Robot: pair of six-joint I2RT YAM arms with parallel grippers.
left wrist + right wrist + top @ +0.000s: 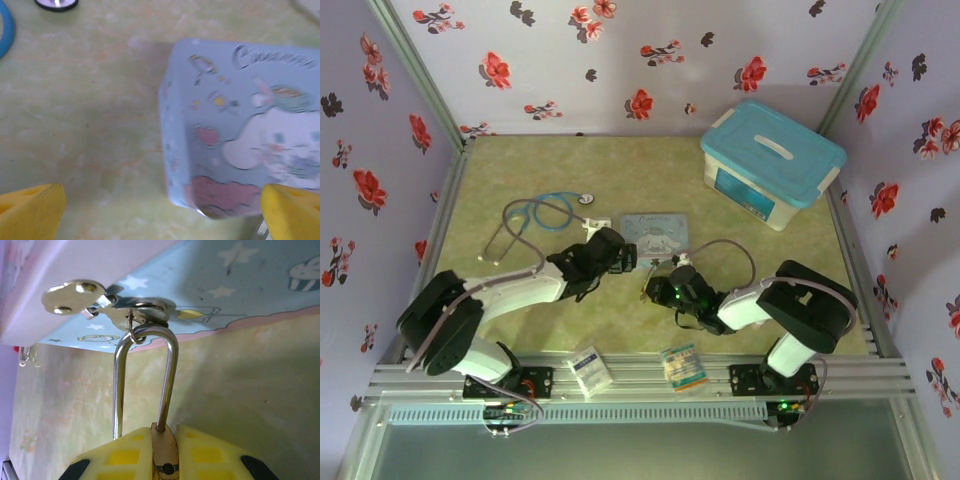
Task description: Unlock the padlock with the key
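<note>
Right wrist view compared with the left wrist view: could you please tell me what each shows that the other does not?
Right wrist: the padlock pinched in the right gripper, its shackle hooked through the latch of the tin. Left wrist: the cartoon lid, the stethoscope's chest piece, and the left gripper wide open. Shared: the pale-blue tin on the green table.

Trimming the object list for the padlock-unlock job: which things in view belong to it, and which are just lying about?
Job: padlock, pinched in right hand, shackle hooked through the clasp of the cartoon tin; left hand, open by the tin.
Lying about: stethoscope; teal-lidded box; two small packets.
</note>
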